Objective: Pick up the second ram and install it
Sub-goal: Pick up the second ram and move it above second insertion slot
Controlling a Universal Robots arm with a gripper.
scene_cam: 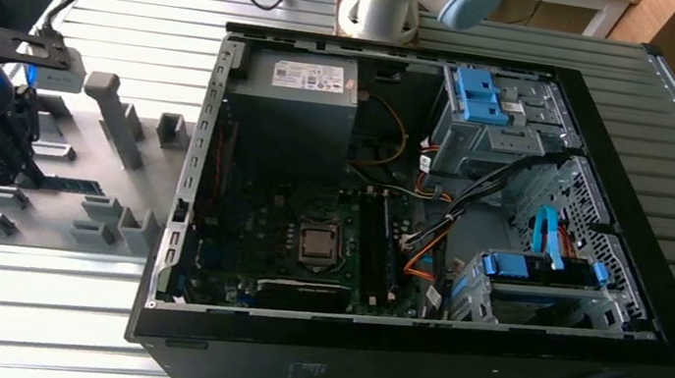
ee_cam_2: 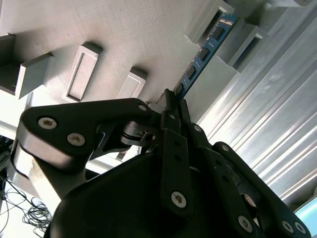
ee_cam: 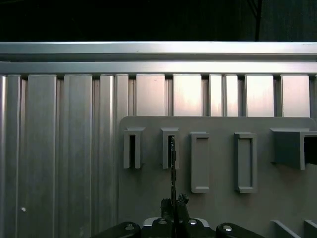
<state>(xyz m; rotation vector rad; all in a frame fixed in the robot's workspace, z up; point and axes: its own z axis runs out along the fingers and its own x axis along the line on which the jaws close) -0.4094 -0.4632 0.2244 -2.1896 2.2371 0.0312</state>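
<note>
The pincer (ee_cam_2: 172, 99) clasped the second ram (ee_cam_2: 204, 54) in its grey holder (ee_cam_2: 124, 34). Lifting straight was to stop it jamming there.

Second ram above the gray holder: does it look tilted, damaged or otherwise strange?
Nothing stands out. The second ram is held on edge, above the empty slots of the gray holder, with no visible damage; the gripper is at one end.

Blue second ram (ee_cam_2: 204, 51), ribbed silver table (scene_cam: 55, 313)
</note>
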